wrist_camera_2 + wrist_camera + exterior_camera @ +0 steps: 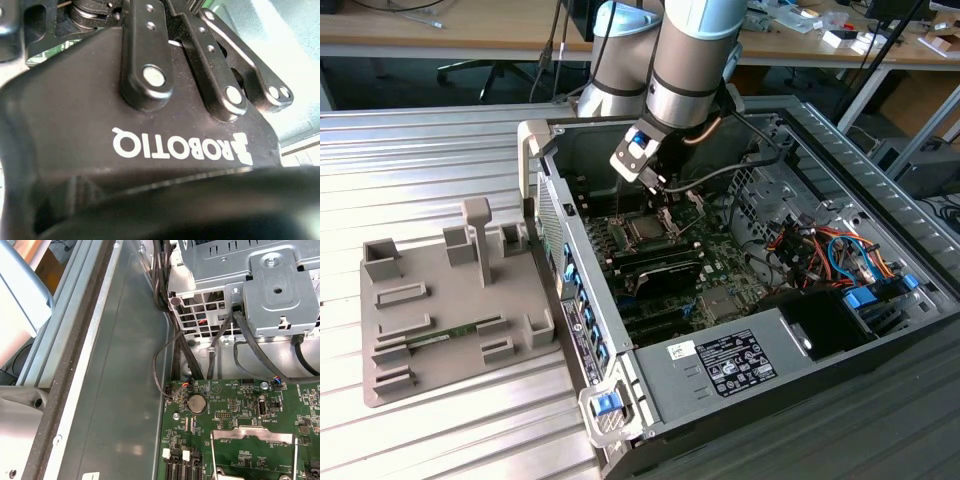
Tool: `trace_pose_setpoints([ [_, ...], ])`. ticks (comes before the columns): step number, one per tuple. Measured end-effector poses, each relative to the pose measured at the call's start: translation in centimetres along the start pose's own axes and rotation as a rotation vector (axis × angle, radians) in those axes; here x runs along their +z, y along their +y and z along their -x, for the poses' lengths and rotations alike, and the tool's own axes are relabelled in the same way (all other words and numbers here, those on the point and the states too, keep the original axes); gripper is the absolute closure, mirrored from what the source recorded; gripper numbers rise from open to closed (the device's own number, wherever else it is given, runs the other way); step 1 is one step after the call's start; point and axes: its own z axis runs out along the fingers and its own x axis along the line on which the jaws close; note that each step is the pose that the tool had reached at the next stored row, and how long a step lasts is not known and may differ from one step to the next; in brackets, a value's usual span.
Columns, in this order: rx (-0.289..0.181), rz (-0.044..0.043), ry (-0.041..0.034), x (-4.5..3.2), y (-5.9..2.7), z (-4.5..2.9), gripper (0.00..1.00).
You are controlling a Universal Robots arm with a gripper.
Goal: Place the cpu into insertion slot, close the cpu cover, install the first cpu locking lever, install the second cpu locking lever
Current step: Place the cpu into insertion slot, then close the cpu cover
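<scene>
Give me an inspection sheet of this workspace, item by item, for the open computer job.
Surface: ribbed metal table; open case lies on it.
Job's things: slot on the green board; cannot tell whether the cpu is seated.
Clutter: grey fixture tray on the exterior view's left of the case.
Claw: claw hangs inside the case, close above the slot.
Cables: black leads by the case wall; orange and blue wires.
Surroundings: wooden desk behind.

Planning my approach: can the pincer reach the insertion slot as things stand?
Likely yes: the pincer hangs close above the insertion slot, seemingly nothing between them; a black cable passes close beside.
</scene>
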Motion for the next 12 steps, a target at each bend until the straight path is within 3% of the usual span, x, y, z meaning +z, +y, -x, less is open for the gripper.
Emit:
trace_pose_setpoints([
  [12,0.000,-0.0025,-0.0003,-0.02,0.69,-0.02,0.89],
])
